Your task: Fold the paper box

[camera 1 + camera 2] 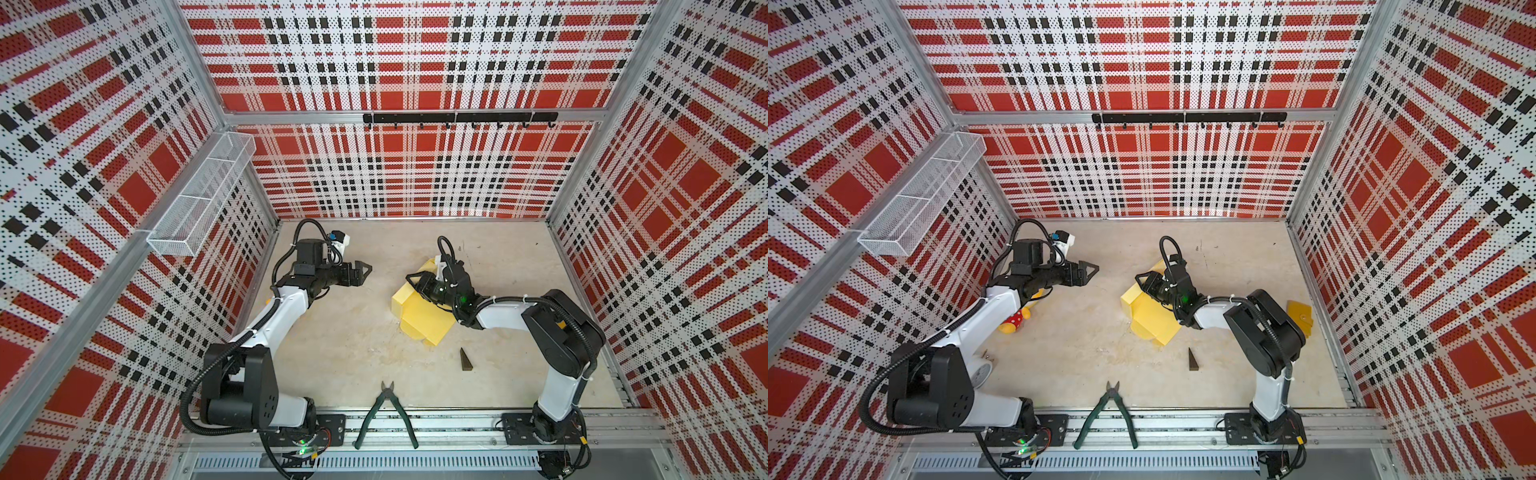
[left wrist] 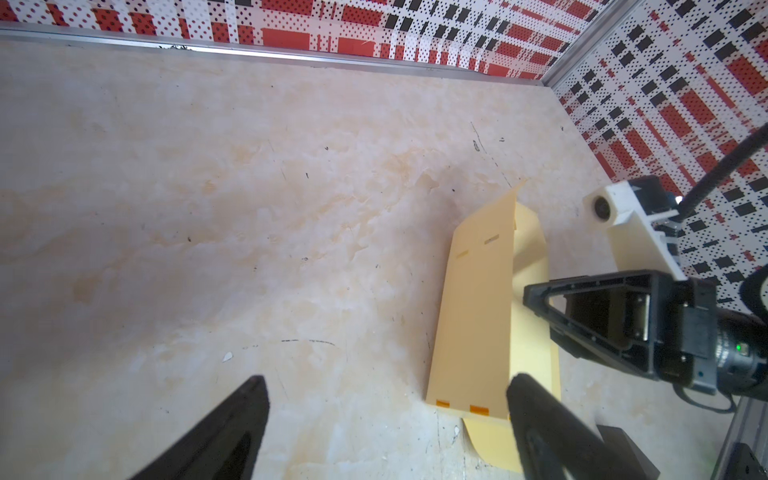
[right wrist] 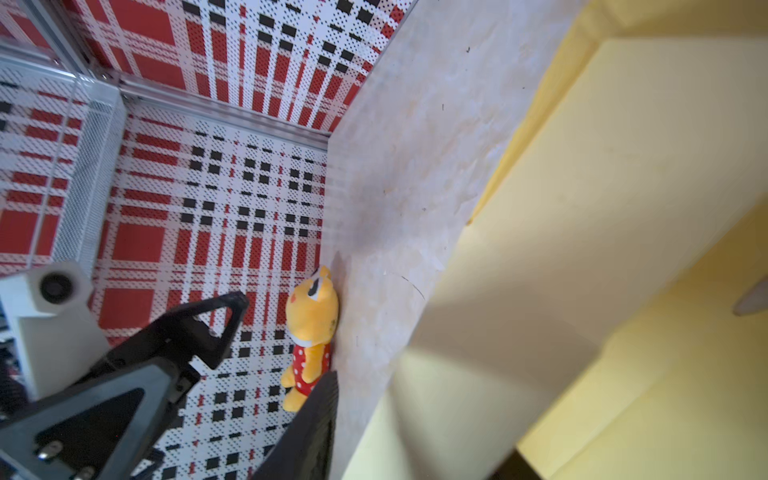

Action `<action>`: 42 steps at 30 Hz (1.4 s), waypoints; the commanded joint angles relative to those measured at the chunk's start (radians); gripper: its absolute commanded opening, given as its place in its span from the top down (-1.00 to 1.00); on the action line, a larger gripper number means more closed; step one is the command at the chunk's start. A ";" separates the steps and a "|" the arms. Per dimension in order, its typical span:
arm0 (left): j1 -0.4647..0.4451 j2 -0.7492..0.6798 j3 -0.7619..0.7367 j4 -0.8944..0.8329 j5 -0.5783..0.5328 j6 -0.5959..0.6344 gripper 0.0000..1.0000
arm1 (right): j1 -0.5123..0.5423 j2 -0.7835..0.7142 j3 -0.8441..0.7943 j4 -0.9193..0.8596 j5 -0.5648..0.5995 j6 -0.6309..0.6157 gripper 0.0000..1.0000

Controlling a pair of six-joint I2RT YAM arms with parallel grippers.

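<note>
My right pincer (image 1: 411,282) at upper-left edge of paper box (image 1: 419,320), centre-right of frame on tabletop (image 1: 353,353), can't tell if gripping; left pincer (image 1: 365,270) wide open, well left.

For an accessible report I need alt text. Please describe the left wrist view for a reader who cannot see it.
A partly folded paper box of pale yellow thin cardboard lies on a beige marbled table, with the black right gripper close at its side. The black left gripper stands wide open and empty.
</note>
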 commanded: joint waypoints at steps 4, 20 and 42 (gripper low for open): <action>0.022 -0.021 0.000 0.032 0.006 -0.021 -0.85 | -0.013 -0.045 0.042 -0.063 -0.007 -0.096 0.53; 0.054 -0.024 0.047 -0.003 0.024 -0.017 -0.81 | 0.048 -0.155 0.452 -1.040 0.096 -0.916 0.96; 0.057 -0.015 0.065 -0.046 0.078 0.039 -0.71 | 0.177 0.044 0.582 -1.572 0.343 -1.939 0.94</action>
